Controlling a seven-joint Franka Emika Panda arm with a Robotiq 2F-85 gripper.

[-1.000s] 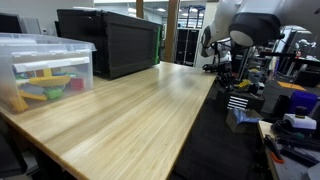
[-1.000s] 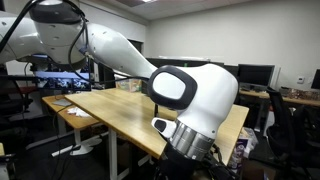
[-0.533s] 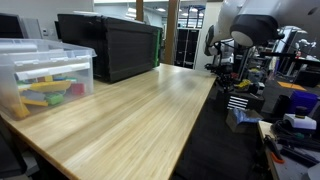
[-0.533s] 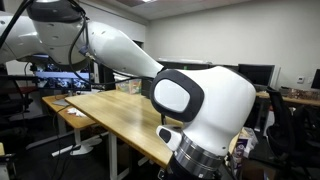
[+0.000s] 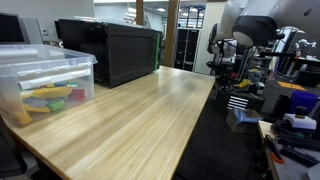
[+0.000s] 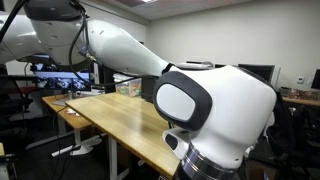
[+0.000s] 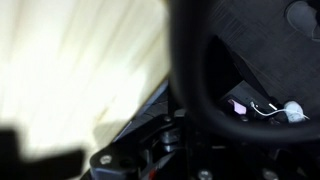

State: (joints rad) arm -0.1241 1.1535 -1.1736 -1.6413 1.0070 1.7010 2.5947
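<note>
My white arm (image 6: 120,50) reaches over a light wooden table (image 5: 130,120), and its large joint (image 6: 220,110) fills the foreground of an exterior view. The arm's end (image 5: 240,35) hangs past the table's far right edge, with dark gripper parts (image 5: 226,66) under it. The wrist view is dark and blurred. It shows only black gripper housing (image 7: 160,150), a wide, bright area of the table top (image 7: 80,60) and clutter below (image 7: 250,105). The fingers cannot be made out. Nothing shows held.
A clear plastic bin (image 5: 45,85) with colourful toys stands at the table's left end. A black crate (image 5: 110,48) stands at the back. Shelves with cables and boxes (image 5: 280,100) crowd the right side. Desks with monitors (image 6: 60,75) stand behind the table.
The arm's large joint has swung closer and larger in an exterior view. The bin and table have shifted slightly down and to the right in the picture.
</note>
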